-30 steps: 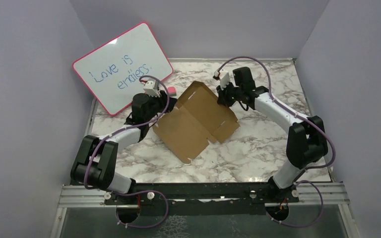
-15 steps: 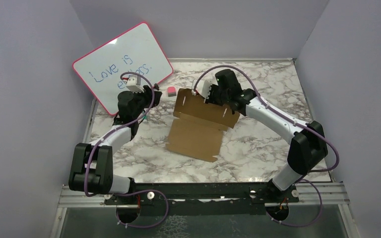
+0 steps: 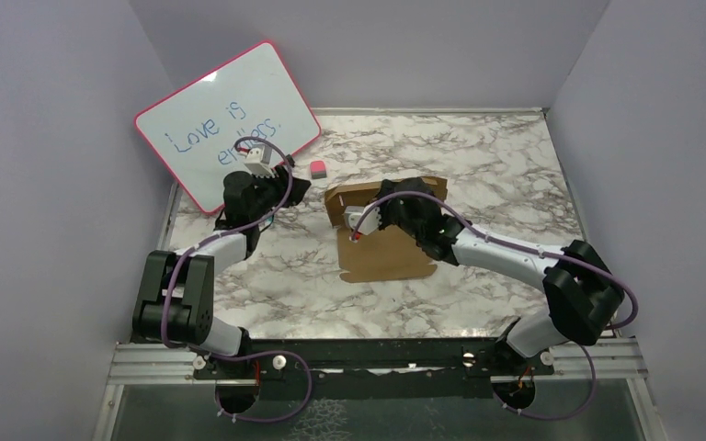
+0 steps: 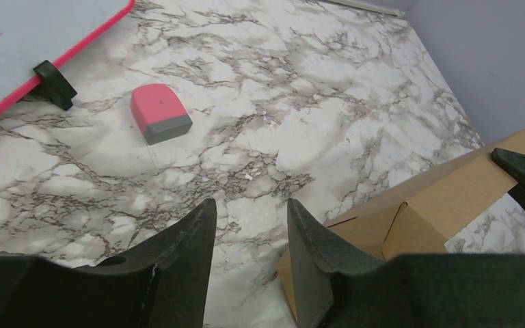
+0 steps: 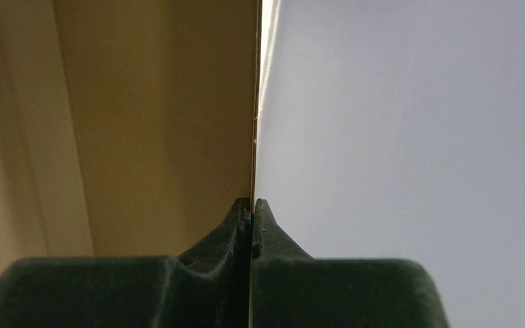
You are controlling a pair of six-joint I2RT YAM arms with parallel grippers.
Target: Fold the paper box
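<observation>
Paper box (image 3: 384,260) sits mid-table on the marble table (image 3: 496,156), just ahead of the right arm's reach. Its base panel lies flat and one long wall is raised along the far side. Right gripper (image 3: 366,220) is up at the top edge of the box's far wall. The right wrist view shows its jaws pressed together on a thin cardboard edge (image 5: 143,123), gripper (image 5: 251,203) clamped on a panel seen edge-on, with lilac wall behind. Left gripper (image 3: 287,182) hovers to the left of the box, apart from it, near the pink eraser (image 3: 317,168) and below the whiteboard (image 3: 230,110). In the left wrist view its fingers (image 4: 249,213) stand parted with nothing between them. Step in hand, as I judge it: raising a side panel along its crease, early in the fold, with most flaps not yet set. The next move likely calls for the left gripper to come in and brace or lift the nearest corner while the right holds. The left wrist view alone shows that corner of the box (image 4: 410,215) already creased into a short upright end flap. The overhead alone shows the whole layout, and the right wrist view alone confirms the pinch.
</observation>
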